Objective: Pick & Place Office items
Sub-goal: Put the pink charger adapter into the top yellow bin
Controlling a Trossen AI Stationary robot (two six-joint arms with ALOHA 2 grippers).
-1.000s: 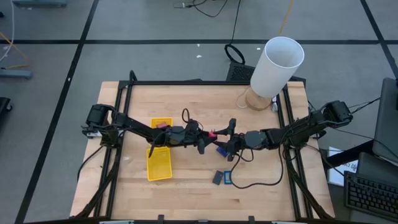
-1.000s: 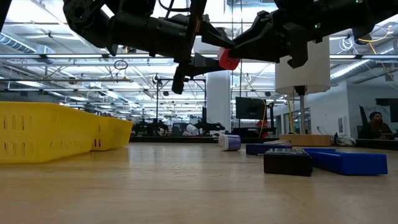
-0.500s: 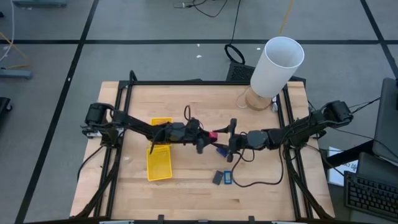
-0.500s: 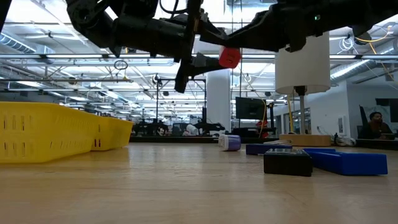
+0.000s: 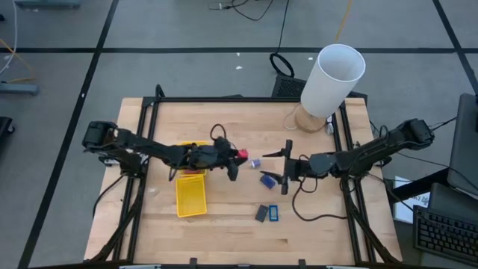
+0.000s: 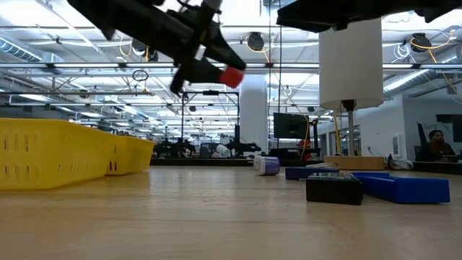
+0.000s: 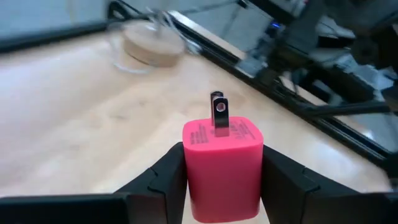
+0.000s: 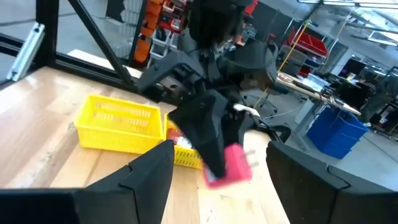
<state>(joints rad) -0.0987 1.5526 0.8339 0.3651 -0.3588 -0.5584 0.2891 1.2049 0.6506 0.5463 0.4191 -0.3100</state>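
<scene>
My left gripper [image 5: 235, 156] is over the table's middle, just right of the yellow tray [image 5: 190, 196], and is shut on a red plug block [image 7: 222, 163], which also shows in the low view [image 6: 231, 76]. My right gripper [image 5: 286, 162] hangs open a short way to its right, facing the block [image 8: 231, 163], with nothing between its fingers. On the table lie a pale lilac piece [image 5: 255, 163], a blue piece [image 5: 266, 180], a dark grey flat rectangle [image 5: 261, 214] and a blue flat rectangle [image 5: 273, 214]. My left gripper pinches the red plug block by two opposite side faces [image 7: 189, 168] between its two fingers [image 7: 163, 180]. The fingers point toward the table's right, slanting a little downward. The block is lifted clear of the table, its two metal prongs [image 7: 217, 115] pointing away from the gripper.
The big white cylinder [image 5: 332, 78] stands on a round wooden base at the far right corner. A black frame [image 5: 224, 99] runs along the table's edges. The long yellow tray holds something red in its far compartment [image 5: 193, 152]. Bare wood lies near the front edge.
The red block was between both grippers at the table's middle. My right gripper has risen and opened wider. My left gripper has carried the block toward the left, nearer the yellow tray.
</scene>
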